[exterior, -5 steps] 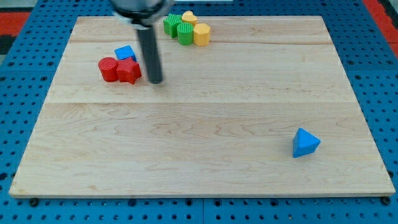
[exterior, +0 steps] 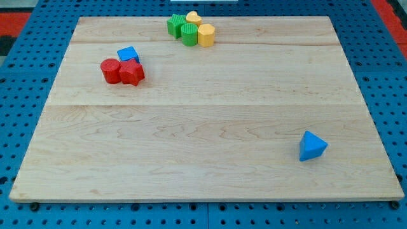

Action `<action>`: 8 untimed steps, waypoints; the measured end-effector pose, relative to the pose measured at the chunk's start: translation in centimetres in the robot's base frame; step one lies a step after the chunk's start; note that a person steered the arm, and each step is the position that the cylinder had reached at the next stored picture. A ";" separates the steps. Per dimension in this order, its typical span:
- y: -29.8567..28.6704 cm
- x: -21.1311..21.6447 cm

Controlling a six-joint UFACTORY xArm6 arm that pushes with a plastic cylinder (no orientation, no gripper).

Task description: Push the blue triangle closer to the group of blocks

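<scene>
The blue triangle (exterior: 312, 146) lies alone near the view's bottom right of the wooden board (exterior: 203, 127). One group sits at the upper left: a red cylinder (exterior: 110, 70), a red star-like block (exterior: 132, 73) and a blue cube (exterior: 128, 55), touching. A second group sits at the top centre: two green blocks (exterior: 175, 25) (exterior: 189, 34) and two yellow blocks (exterior: 193, 18) (exterior: 206, 35). My tip and the rod do not show in the view.
The board rests on a blue pegboard surface (exterior: 25, 95) that surrounds it on all sides. A red area (exterior: 16, 19) shows at the view's top left corner.
The rod, which stood just right of the red blocks, has left the view. No block has moved.
</scene>
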State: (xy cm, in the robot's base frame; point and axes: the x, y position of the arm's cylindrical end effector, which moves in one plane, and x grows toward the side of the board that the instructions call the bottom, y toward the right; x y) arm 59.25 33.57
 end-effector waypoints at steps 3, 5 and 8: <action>-10.1 -2.3; -16.7 -3.7; -23.3 -9.8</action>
State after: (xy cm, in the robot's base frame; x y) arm 49.40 10.29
